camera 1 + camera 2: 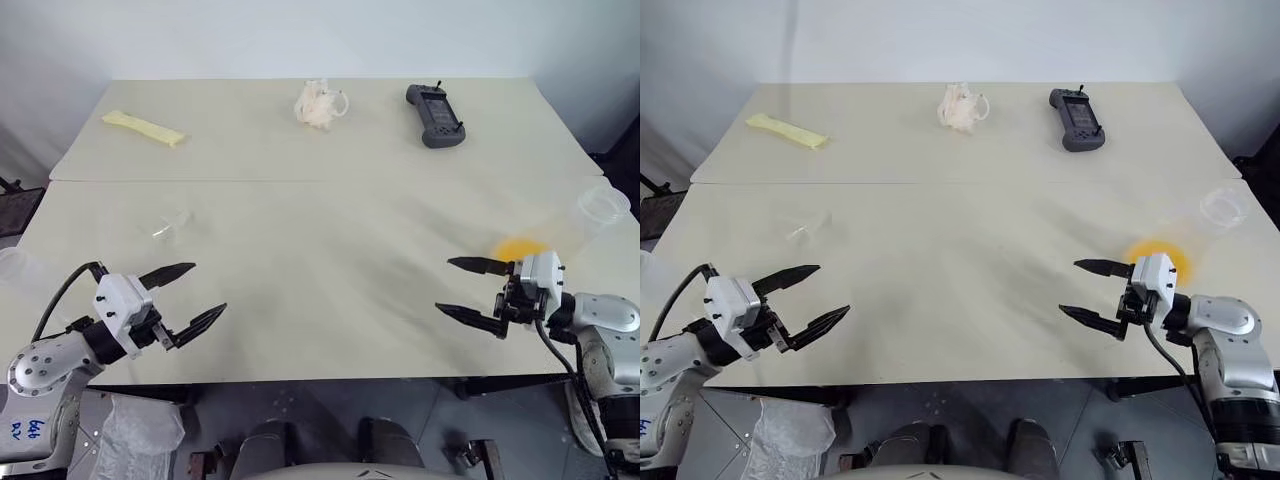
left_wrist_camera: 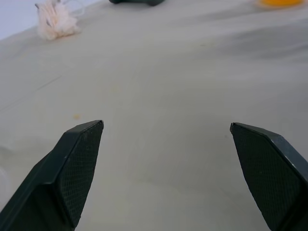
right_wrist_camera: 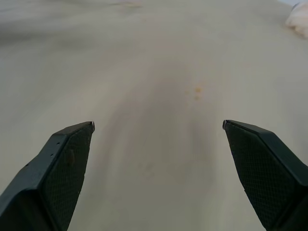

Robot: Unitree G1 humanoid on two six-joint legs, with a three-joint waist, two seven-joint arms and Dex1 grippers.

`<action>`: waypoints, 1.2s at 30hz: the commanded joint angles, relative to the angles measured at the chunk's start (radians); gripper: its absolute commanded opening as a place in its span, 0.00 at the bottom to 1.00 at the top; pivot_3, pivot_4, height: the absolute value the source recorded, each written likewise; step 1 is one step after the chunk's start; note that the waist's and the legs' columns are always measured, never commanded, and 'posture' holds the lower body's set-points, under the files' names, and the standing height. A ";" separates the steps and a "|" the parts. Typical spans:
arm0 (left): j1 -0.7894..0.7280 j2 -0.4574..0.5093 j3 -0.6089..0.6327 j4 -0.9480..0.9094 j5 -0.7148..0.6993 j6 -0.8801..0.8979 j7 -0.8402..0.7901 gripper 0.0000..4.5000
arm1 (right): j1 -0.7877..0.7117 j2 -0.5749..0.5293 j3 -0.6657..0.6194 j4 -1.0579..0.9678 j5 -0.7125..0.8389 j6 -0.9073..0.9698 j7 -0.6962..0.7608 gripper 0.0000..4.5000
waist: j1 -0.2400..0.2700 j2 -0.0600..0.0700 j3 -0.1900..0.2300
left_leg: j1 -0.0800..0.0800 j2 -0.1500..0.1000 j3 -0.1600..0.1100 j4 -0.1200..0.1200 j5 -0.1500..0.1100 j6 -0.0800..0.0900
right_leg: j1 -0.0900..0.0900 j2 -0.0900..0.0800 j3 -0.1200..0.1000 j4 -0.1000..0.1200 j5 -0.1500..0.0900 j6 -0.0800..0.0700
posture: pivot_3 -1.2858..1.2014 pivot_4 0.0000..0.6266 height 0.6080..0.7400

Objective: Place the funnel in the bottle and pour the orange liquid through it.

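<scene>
Both of my hands hover low over the near edge of the tabletop [image 1: 330,300], the left hand [image 1: 190,295] and the right hand [image 1: 462,288] each with fingers spread wide and empty. Just beyond the right hand sits the orange liquid [image 1: 520,247] spilled on the tabletop beside a clear vessel lying toward the right edge. A faint clear funnel [image 1: 172,224] rests beyond my left hand. Farther back lie a yellow strip [image 1: 143,127], a white crumpled wad [image 1: 320,103] and a dark handheld controller [image 1: 435,115]. No writing on the things is readable.
</scene>
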 commanded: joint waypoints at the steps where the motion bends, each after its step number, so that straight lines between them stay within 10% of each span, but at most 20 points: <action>1: 0.016 0.005 0.032 -0.035 -0.015 0.028 0.030 1.00 | -0.005 0.024 -0.022 -0.018 0.010 -0.009 -0.019 1.00 | 0.000 0.000 0.000 | 0.000 0.000 0.000 0.000 0.000 0.000 | 0.000 0.000 0.000 0.000 0.000 0.000 | 0.52 0.24 1.00; 19: 0.340 -0.512 0.481 0.006 -0.157 -0.074 0.521 1.00 | -0.207 0.267 0.153 -0.210 0.004 0.187 -0.208 1.00 | -0.013 -0.001 0.000 | 0.000 0.001 -0.002 0.001 -0.002 0.000 | 0.000 -0.001 -0.001 0.000 0.000 0.000 | 0.52 0.24 1.00; 36: -0.009 -0.167 0.425 0.011 -0.175 0.245 0.747 1.00 | -0.179 0.258 0.167 -0.234 0.004 0.207 -0.166 1.00 | -0.007 -0.005 -0.002 | 0.000 -0.001 -0.001 0.001 -0.005 0.002 | 0.000 -0.003 -0.006 0.002 0.000 0.000 | 0.52 0.24 1.00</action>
